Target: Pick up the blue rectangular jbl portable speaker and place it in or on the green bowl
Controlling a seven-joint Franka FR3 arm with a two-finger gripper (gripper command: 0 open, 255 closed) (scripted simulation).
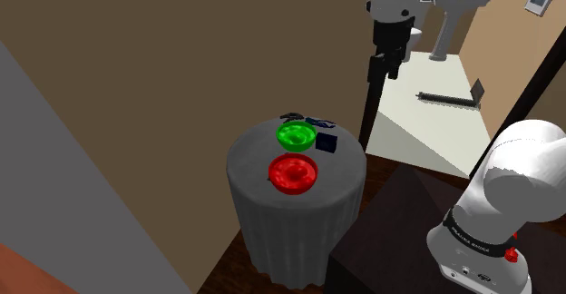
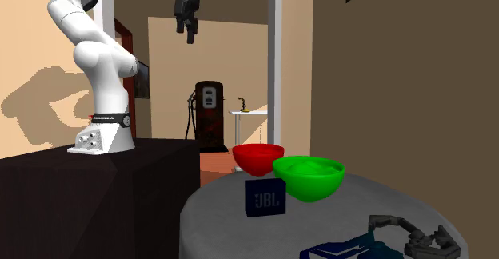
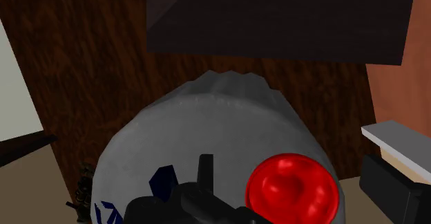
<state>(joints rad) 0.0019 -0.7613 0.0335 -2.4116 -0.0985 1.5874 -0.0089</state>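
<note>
The blue JBL speaker (image 1: 326,143) (image 2: 265,197) stands upright on a round grey-clothed table (image 1: 258,156), right next to the green bowl (image 1: 297,136) (image 2: 309,176). In the shoulder view the speaker is on the bowl's right. My black gripper (image 1: 396,67) (image 2: 186,27) hangs high in the air, well above and off to the side of the table, open with nothing in it. In the wrist view the gripper (image 3: 205,163) looks down on the table from far up. A corner of the speaker (image 3: 163,181) shows beside it, and the gripper hides the green bowl.
A red bowl (image 1: 292,172) (image 2: 257,157) (image 3: 292,187) sits on the same table close to the green one. A flat blue item (image 1: 318,122) (image 2: 344,250) and a dark grey object (image 2: 412,235) lie at the table's edge. The dark stand (image 2: 96,185) borders the table.
</note>
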